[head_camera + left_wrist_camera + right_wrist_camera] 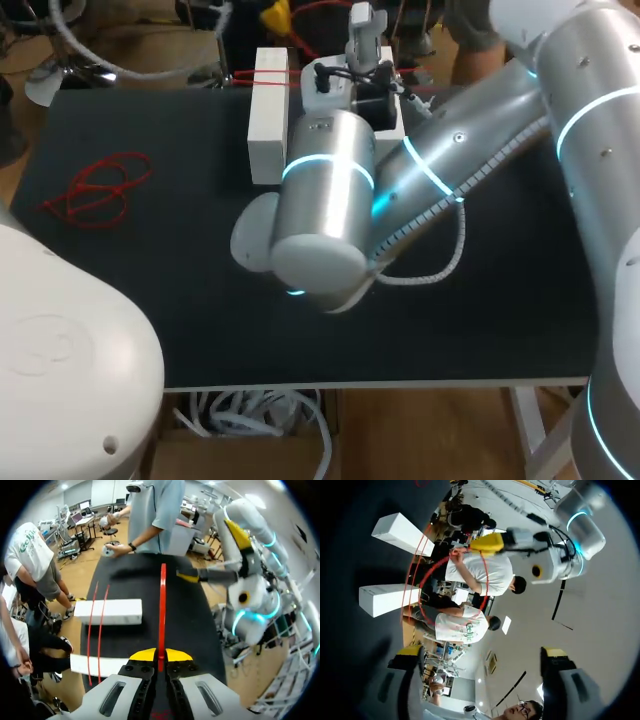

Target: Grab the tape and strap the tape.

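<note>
Two white boxes [268, 115] stand near the far edge of the table [150, 300]. A red tangle [100, 190] lies well apart from them toward the left end. The right arm [330, 200] reaches across the middle, and in the head view it hides part of one box and much of the table behind it. The table is flat and black. The left pincer [161, 655] has its yellow tips pressed together on the tape [162, 605], a thin red strip. The tape runs straight ahead from the tips over the black surface, beside the boxes. Two more red strands cross both boxes. In the right wrist view, red strands curve past the boxes up to that pincer. The right pincer [482, 652] points level, out past the boxes, with its fingers wide apart and nothing between them.
</note>
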`<state>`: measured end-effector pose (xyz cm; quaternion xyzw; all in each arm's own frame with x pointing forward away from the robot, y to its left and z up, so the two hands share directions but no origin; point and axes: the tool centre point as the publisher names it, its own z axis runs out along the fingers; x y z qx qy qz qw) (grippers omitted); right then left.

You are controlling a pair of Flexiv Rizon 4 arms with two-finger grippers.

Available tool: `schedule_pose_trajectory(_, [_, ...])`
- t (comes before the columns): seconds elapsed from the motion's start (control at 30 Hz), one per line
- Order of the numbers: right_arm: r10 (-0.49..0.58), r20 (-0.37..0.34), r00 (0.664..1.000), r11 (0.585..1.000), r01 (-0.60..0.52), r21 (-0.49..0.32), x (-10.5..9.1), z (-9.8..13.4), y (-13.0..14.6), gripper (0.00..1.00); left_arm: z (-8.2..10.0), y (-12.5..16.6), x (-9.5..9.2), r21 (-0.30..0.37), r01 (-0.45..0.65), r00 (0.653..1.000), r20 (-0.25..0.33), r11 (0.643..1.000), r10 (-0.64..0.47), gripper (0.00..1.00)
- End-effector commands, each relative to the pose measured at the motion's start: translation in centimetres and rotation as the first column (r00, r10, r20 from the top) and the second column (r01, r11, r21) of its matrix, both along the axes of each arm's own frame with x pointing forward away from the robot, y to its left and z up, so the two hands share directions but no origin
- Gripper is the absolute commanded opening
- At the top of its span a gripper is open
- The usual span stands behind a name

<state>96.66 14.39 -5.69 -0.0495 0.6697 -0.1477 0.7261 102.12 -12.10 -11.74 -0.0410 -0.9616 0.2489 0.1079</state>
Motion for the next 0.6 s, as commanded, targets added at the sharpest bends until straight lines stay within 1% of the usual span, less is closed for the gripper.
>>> schedule_pose_trajectory(0.03, [0.04, -0.019, 0.999, 0.999, -0.04, -0.004, -0.1, 0.4, -0.3, 1.0, -0.3, 6.1, 0.1, 0.024, 0.015, 1.0, -0.005, 1.0, -0.015, 0.0])
schedule_pose_trajectory(0.07, [0.04, -0.019, 0.999, 0.999, -0.04, -0.004, -0.1, 0.4, -0.3, 1.0, -0.6, 7.6, 0.2, 0.038, 0.016, 1.0, 0.016, 0.999, -0.017, 0.0])
schedule_pose_trajectory(0.17, [0.04, -0.019, 0.999, 0.999, -0.04, -0.004, -0.1, 0.4, -0.3, 1.0, -1.5, 11.5, 0.5, 0.09, 0.026, 0.998, 0.049, 0.996, -0.03, 0.0])
schedule_pose_trajectory(0.23, [0.04, -0.019, 0.999, 0.999, -0.04, -0.004, -0.1, 0.4, -0.3, 1.0, -2.4, 14.0, 0.8, 0.121, 0.032, 0.997, 0.066, 0.992, -0.04, 0.0])
schedule_pose_trajectory(0.27, [0.04, -0.019, 0.999, 0.999, -0.04, -0.004, -0.1, 0.4, -0.3, 1.0, -2.9, 15.2, 0.9, 0.136, 0.034, 0.995, 0.087, 0.99, -0.046, 0.0])
schedule_pose_trajectory(0.3, [0.04, -0.019, 0.999, 0.999, -0.04, -0.004, -0.1, 0.4, -0.3, 1.0, -3.3, 16.3, 1.0, 0.152, 0.035, 0.994, 0.094, 0.988, -0.05, 0.0])
schedule_pose_trajectory(0.37, [0.04, -0.019, 0.999, 0.999, -0.04, -0.004, -0.1, 0.4, -0.3, 1.0, -3.8, 18.3, 1.2, 0.178, 0.039, 0.99, 0.13, 0.983, -0.062, 0.0])
schedule_pose_trajectory(0.43, [0.04, -0.019, 0.999, 0.999, -0.04, -0.004, -0.1, 0.4, -0.3, 1.0, -4.2, 20.1, 1.3, 0.208, 0.054, 0.985, 0.149, 0.977, -0.086, 0.0])
schedule_pose_trajectory(0.57, [0.04, -0.019, 0.999, 0.999, -0.04, -0.004, -0.1, 0.4, -0.3, 1.0, -5.4, 23.3, 1.1, 0.237, 0.062, 0.983, 0.154, 0.969, -0.1, 0.0])
schedule_pose_trajectory(0.6, [0.04, -0.019, 0.999, 0.999, -0.04, -0.004, -0.1, 0.4, -0.3, 1.0, -5.8, 24.1, 0.9, 0.24, 0.048, 0.985, 0.152, 0.97, -0.086, 0.0])
